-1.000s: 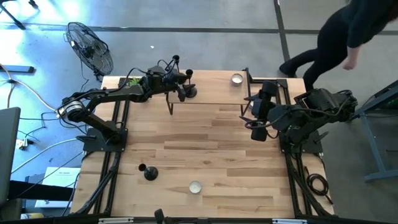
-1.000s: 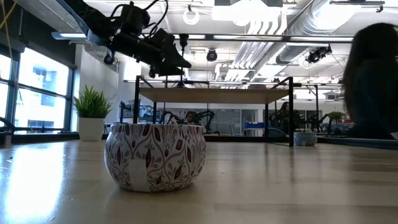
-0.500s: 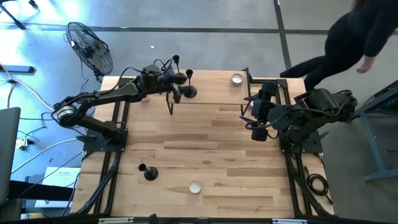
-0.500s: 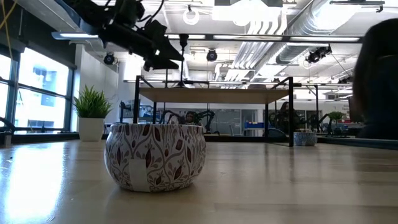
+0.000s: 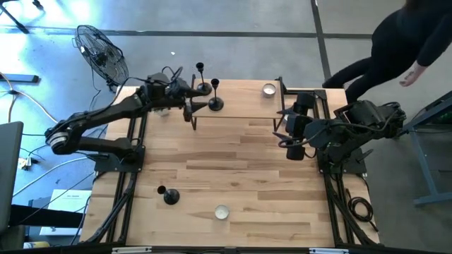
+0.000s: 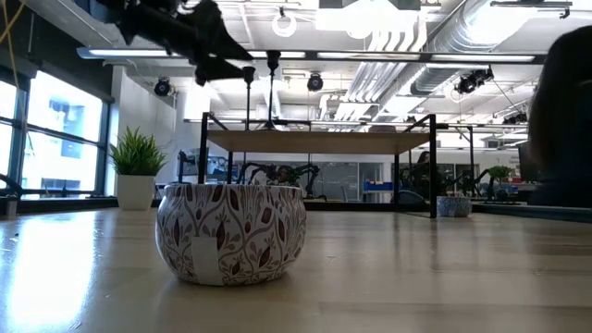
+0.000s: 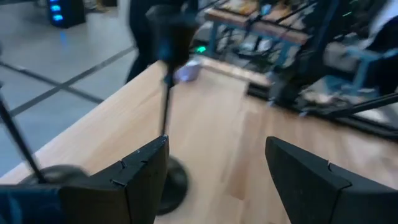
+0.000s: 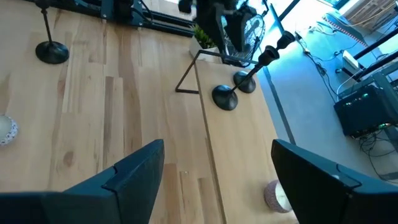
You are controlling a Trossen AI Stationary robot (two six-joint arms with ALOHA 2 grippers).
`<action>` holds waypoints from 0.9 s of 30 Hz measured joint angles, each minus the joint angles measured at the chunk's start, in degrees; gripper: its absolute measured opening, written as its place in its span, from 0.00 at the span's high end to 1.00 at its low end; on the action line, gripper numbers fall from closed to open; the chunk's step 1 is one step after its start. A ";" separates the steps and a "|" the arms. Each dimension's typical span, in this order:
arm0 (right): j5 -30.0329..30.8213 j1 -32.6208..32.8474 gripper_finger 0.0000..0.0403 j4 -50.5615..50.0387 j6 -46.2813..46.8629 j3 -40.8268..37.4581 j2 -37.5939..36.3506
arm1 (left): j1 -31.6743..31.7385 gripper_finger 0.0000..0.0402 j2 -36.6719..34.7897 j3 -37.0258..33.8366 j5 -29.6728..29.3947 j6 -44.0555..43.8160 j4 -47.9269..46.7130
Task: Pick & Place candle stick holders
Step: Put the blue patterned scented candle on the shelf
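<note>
High view first: the left claw [image 5: 189,107] is seen hovering at the far edge of the worktop [image 5: 240,162], and two of the black candle stick holders [image 5: 215,103] are parked right beside it, just off its tip toward the right arm's side. The nearer holder [image 5: 203,88] is almost touching distance from the fingers, the other one just past it. Both stand upright, so the long axis is the vertical stem, and the left claw is backing away from them, leaving them standing. In the left wrist view the claw's fingers [image 7: 134,180] are spread with nothing between them, and a stem [image 7: 165,93] is seen just ahead, slightly off to one side of the gap rather than centred.

The right claw [image 5: 294,149] is parked well apart, fingers also spread and empty. A third holder [image 5: 169,196] sits at the near edge, with a tealight cup [image 5: 222,212] close by and another cup [image 5: 268,89] at the far edge. So the left arm is clearly nearer
</note>
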 joint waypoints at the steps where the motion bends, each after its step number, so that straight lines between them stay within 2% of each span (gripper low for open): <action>1: -0.11 0.00 0.28 -0.04 0.00 0.00 0.00 | 0.00 0.35 -1.10 0.00 0.95 -0.09 -0.45; 6: -1.16 0.00 0.28 -0.18 0.00 0.00 0.00 | -0.02 0.35 -6.79 0.00 6.58 -0.49 -2.98; 10: -2.07 0.00 0.28 -0.21 0.02 0.00 0.00 | -0.02 0.35 -9.97 0.00 10.26 -5.58 -3.85; 19: -0.64 0.00 0.28 -6.22 3.42 2.05 -1.40 | -0.02 0.35 -12.10 0.00 14.29 -17.54 -3.82; 27: 0.40 0.00 0.28 -10.46 11.96 8.11 -5.54 | -0.02 0.35 -11.99 0.00 14.24 -18.13 -6.56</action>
